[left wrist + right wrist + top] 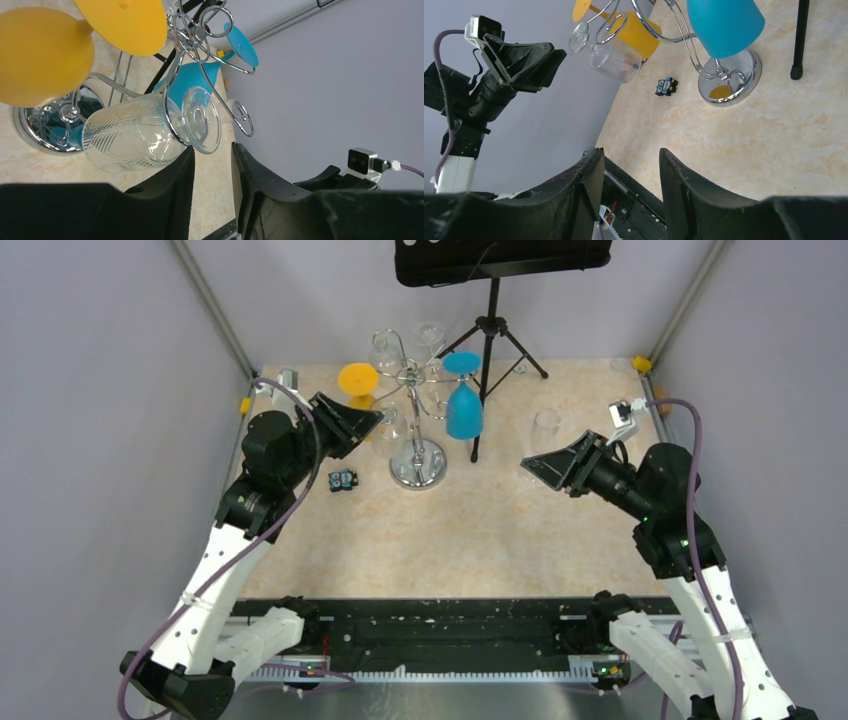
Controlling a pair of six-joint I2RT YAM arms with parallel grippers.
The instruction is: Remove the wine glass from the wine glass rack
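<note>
The chrome wine glass rack (418, 445) stands mid-table on a round base (40, 130). A yellow glass (358, 380), a blue glass (464, 405) and clear glasses hang from its hooks. A clear etched wine glass (130, 132) hangs on the near-left hook, and its foot (201, 120) sits just above my left gripper (212, 150). That gripper is open and empty, with one fingertip (189, 152) right by the bowl. In the top view the left gripper (372, 420) is beside this glass (390, 428). My right gripper (631, 152) is open and empty, to the right of the rack (532, 466).
A black tripod stand (490, 340) stands behind and right of the rack. A clear glass (546, 428) stands on the table at the right. A small black and blue object (342, 480) lies left of the rack base. Grey walls close in both sides.
</note>
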